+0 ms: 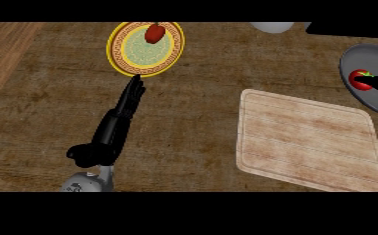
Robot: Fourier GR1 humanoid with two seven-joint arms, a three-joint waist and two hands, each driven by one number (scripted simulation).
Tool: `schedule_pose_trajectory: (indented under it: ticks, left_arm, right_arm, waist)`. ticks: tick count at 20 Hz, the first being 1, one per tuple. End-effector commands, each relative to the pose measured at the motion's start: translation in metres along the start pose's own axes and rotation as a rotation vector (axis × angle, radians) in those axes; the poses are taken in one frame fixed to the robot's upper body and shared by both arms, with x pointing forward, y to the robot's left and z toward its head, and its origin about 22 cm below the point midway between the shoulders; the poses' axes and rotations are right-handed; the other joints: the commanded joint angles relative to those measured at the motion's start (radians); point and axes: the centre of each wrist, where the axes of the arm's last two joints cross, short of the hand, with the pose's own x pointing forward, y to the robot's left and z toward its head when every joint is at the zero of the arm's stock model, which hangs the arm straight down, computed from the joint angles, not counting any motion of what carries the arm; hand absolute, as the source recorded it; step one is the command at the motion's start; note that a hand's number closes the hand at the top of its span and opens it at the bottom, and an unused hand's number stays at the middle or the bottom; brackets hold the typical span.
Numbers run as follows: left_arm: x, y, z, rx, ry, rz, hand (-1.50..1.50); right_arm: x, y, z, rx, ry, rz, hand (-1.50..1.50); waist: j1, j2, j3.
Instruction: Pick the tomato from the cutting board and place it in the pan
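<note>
The red tomato (359,77) with a green top lies in the grey pan (353,59) at the right edge of the head view. A black part of my right hand (370,83) shows at that edge, right against the tomato; most of the hand is out of frame. The wooden cutting board (303,139) at the lower right has nothing on it. My left hand (112,129) lies open at the left, its straight fingers (133,90) pointing up and ending just below a yellow-rimmed plate.
The yellow-rimmed plate (122,59) at the top left carries a small red food item (154,33). A pale round object (272,26) and a black object (339,27) sit at the top right edge. The counter's wood top surrounds everything.
</note>
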Motion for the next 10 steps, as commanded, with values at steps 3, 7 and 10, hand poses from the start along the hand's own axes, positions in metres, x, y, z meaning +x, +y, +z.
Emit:
schedule_pose_trajectory:
  ticks: [3,7,10]
  left_arm:
    - [0.004,0.006,-0.003,0.012,-0.011,-0.012,0.00]
    - [0.000,0.008,0.003,0.051,0.009,-0.010,0.00]
    - [-0.011,0.012,0.012,0.039,0.017,0.005,0.00]
  right_arm:
    - [-0.012,-0.040,0.012,-0.015,0.001,-0.189,-1.50]
    - [-0.025,-0.077,0.031,0.026,-0.019,-0.322,-1.50]
    - [-0.040,-0.085,0.048,0.133,-0.014,-0.391,-1.50]
  waist:
    - [-0.019,-0.003,0.000]
    - [-0.034,-0.009,0.001]
    - [-0.037,-0.009,-0.001]
